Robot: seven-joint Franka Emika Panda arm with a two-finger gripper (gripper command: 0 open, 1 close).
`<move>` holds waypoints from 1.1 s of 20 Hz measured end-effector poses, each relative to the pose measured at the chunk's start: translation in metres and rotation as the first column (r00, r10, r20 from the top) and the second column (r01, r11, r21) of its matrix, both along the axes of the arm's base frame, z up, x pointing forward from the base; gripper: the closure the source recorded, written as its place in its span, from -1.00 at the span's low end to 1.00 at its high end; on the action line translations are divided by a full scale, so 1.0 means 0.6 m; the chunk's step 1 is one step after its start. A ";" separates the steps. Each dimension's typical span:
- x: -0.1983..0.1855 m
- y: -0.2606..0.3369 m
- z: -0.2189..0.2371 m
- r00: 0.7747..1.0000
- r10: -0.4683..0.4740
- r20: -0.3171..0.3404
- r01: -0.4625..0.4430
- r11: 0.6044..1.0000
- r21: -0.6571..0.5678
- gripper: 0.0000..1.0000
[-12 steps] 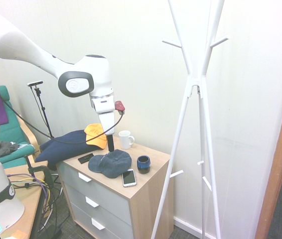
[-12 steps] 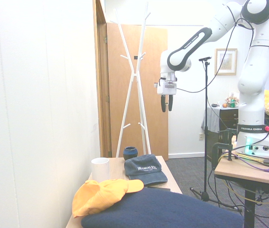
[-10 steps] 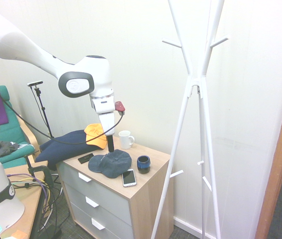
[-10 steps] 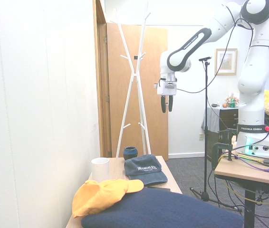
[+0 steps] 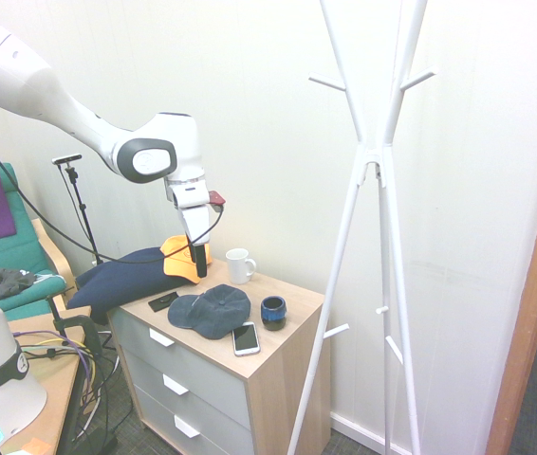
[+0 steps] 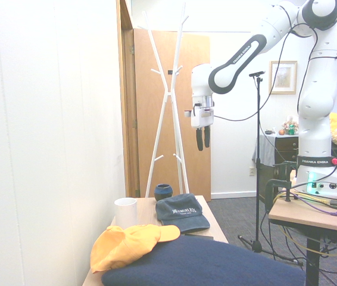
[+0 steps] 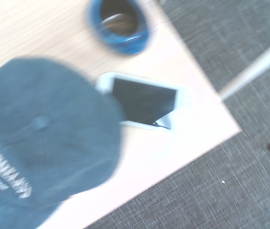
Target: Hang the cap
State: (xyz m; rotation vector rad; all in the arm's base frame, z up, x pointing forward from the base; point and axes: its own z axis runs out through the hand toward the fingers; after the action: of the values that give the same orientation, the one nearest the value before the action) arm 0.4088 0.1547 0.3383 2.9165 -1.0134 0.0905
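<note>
the cap (image 5: pixel 213 310) lies on the bench (image 5: pixel 283 334), a phone (image 5: pixel 246 337) touching it at its 5 o'clock (blue cup (image 5: pixel 272 311) at 3); fingers (image 6: pixel 199 139) hang above, spread and empty.

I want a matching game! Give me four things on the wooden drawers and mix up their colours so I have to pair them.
Things:
1. cap lying flat on the drawer chest
2. mug by the wall
3. small cup next to the phone
4. other cap resting on the cushion

Colours:
A. white
B. orange-yellow
C. dark navy with white lettering
D. blue with a dark inside

Pairs: 1-C, 2-A, 3-D, 4-B
</note>
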 end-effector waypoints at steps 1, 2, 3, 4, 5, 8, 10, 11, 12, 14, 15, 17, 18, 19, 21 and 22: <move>-0.007 0.027 -0.013 1.000 0.029 0.002 -0.029 1.000 -0.007 -1.00; -0.015 0.053 -0.027 0.998 0.066 0.002 -0.066 0.998 -0.012 -1.00; -0.023 0.079 -0.040 0.994 0.112 0.005 -0.112 0.994 -0.014 -1.00; -0.032 0.101 -0.055 0.987 0.162 0.009 -0.162 0.987 -0.019 -1.00; -0.044 0.120 -0.072 0.978 0.208 0.008 -0.207 0.978 -0.026 -1.00; -0.074 0.145 -0.124 0.937 0.349 -0.023 -0.350 0.934 -0.079 -1.00; -0.083 0.150 -0.155 0.907 0.420 -0.036 -0.421 0.900 -0.111 -1.00; -0.084 0.151 -0.169 0.896 0.443 -0.043 -0.445 0.888 -0.119 -1.00; -0.085 0.153 -0.182 0.886 0.461 -0.048 -0.463 0.877 -0.126 -1.00; -0.080 0.159 -0.205 0.870 0.491 -0.054 -0.493 0.858 -0.143 -1.00; -0.074 0.163 -0.216 0.861 0.505 -0.054 -0.507 0.848 -0.155 -1.00; -0.053 0.170 -0.241 0.850 0.524 -0.059 -0.526 0.834 -0.170 -1.00; -0.040 0.173 -0.252 0.848 0.527 -0.062 -0.529 0.831 -0.171 -1.00; -0.024 0.177 -0.263 0.848 0.526 -0.063 -0.528 0.831 -0.172 -1.00; 0.004 0.191 -0.276 0.850 0.524 -0.060 -0.526 0.834 -0.169 -1.00; 0.015 0.199 -0.281 0.853 0.518 -0.064 -0.521 0.837 -0.165 -1.00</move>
State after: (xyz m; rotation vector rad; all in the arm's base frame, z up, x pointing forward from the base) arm 0.4177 0.2739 0.1699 2.9246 -0.1643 0.1671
